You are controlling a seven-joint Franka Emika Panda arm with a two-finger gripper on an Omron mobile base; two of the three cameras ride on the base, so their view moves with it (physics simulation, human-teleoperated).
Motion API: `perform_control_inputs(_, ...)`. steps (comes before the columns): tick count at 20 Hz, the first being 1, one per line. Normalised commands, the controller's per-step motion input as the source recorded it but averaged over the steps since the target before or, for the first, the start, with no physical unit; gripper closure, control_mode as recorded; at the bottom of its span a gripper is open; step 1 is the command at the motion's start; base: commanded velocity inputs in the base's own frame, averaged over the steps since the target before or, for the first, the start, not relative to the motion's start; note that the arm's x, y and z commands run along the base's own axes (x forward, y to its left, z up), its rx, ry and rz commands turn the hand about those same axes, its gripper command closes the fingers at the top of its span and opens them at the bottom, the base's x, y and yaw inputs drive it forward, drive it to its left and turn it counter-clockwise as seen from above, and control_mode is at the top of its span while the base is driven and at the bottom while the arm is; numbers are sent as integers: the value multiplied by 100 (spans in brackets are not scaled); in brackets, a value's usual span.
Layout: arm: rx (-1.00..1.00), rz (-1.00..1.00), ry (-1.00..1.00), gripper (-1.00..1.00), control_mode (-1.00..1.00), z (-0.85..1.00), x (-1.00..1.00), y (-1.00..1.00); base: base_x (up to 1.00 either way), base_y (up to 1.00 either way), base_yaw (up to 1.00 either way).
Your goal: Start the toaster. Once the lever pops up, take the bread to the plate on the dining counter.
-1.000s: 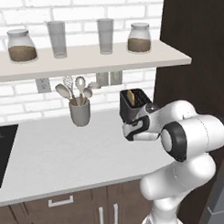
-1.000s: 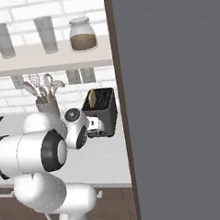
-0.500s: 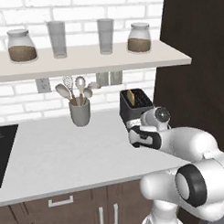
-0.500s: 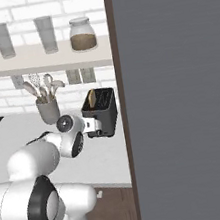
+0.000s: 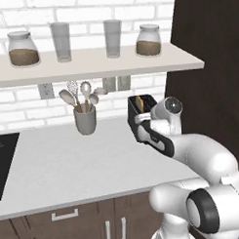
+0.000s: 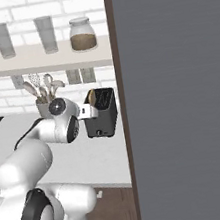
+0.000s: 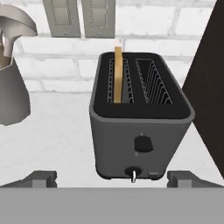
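Toaster (image 7: 141, 131) — a small boxy dark grey-black one with two top slots — stands on the white bench (image 5: 64, 167) against the white brick wall, at the bench's right end just beside a tall dark cabinet panel (image 5: 212, 64). From the hand view it sits dead ahead at 12 o'clock, with a round knob low on its front and a dark lever above that. A pale tan slice of bread (image 7: 117, 74) stands on edge in the left slot, its top poking above the toaster's rim; the right slot shows bare wire.

The tool (image 7: 111, 178) has its two dark fingertips (image 7: 41, 177) spread wide apart, one at 7 o'clock and one at 5 o'clock of the toaster's base, holding nothing and touching nothing; it hangs just in front of the toaster's face.

No writing or brand can be read on the toaster or elsewhere.

At 9 o'clock from the toaster a grey utensil cup (image 5: 85, 120) with spoons stands well apart, and open bench lies between and in front — the dark panel closes off the 3 o'clock side. A shelf (image 5: 90, 66) with jars and glasses runs overhead.
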Motion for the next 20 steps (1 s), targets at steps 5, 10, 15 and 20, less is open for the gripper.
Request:
perform_control_inputs(5, 0, 0, 0, -100, -100, -7, 22, 0, 0, 0, 0)
perform_control_inputs(10, 0, 0, 0, -100, -100, -28, 22, 0, 0, 0, 0)
perform_control_inputs(15, 0, 0, 2, -100, -100, -40, 17, 0, 0, 0, 0)
perform_control_inputs(20, 0, 0, 0, -100, -100, -31, 23, -1, 0, 0, 0)
